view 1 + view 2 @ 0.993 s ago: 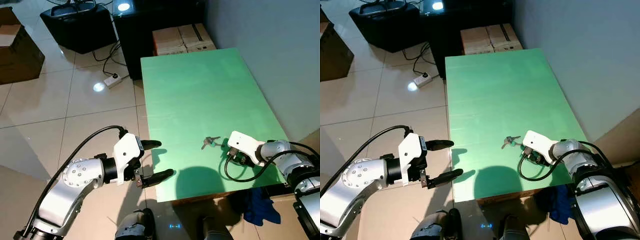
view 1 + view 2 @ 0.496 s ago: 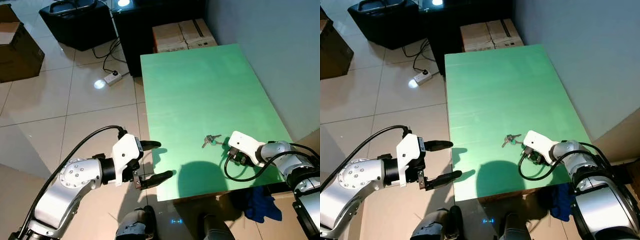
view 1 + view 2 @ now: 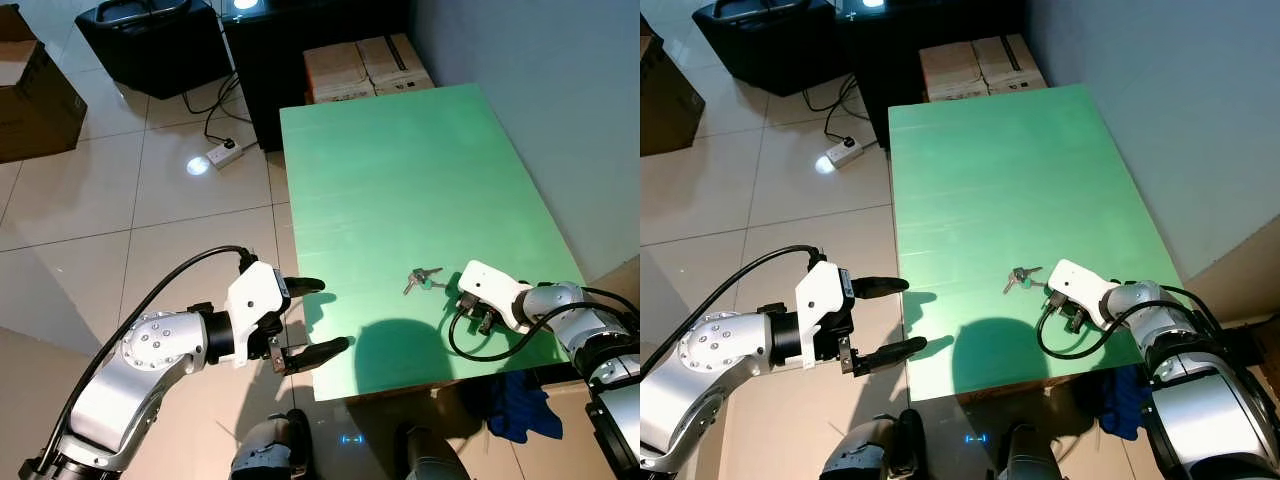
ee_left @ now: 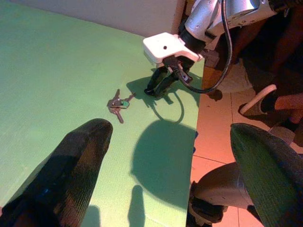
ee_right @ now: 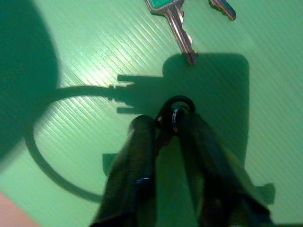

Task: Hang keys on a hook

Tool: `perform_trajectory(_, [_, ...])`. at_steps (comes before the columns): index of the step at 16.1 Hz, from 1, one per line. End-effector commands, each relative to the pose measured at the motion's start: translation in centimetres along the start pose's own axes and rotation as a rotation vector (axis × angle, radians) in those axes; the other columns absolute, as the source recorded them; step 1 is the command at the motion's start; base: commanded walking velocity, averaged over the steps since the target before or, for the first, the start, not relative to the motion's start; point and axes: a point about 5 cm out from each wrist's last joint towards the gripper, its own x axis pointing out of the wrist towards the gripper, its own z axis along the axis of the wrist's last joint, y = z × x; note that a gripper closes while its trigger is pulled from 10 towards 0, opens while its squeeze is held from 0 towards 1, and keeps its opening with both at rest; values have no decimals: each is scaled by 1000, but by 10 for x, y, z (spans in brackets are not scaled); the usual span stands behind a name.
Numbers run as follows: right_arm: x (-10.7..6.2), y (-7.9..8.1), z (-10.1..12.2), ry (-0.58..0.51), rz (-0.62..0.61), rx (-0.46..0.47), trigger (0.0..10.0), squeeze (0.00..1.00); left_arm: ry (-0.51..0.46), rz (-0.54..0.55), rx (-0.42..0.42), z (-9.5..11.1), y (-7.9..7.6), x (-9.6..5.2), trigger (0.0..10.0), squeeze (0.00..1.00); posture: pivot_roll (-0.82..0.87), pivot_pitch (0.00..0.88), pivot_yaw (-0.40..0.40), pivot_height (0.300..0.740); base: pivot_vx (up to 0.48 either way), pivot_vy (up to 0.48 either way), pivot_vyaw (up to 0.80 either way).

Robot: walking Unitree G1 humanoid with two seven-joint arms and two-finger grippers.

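The table [image 3: 400, 190] stands before me, and the keys [image 3: 422, 280] lie on it near its front edge, right of centre. My right gripper [image 3: 477, 322] rests on the table just right of the keys. My left gripper [image 3: 312, 318] hangs at the table's front left corner, over the floor [image 3: 150, 200]. Boxes [image 3: 365, 70] sit behind the table; a power strip [image 3: 223, 156] lies on the floor to the left.

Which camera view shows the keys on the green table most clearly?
The left wrist view: the keys lie whole and unobstructed on the green table. The eye views show them small beside the right gripper. The right wrist view crops them at its edge.
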Motion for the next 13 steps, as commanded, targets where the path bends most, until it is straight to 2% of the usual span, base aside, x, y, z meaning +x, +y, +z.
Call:
perform_trajectory(1, [1,6,-11,25,16,36,1412,0,-1,-14,5,3,-2,2,10000,0,53,242,107,740,0,0,0])
perform_trajectory(4, [-1,4,-13,24,7,45,0,0,-6,-13,7,4,-1,6,10000,0,46,240,105,740,0,0,0])
perform_trajectory(8, [-7,-4,-15,9,-27,83,0,0,-15,-5,8,6,-1,8,10000,0,39,235,98,740,0,0,0])
perform_trajectory(13, [-13,-11,-15,-19,-56,121,0,0,-16,3,14,5,0,1,10000,0,40,232,98,740,0,0,0])
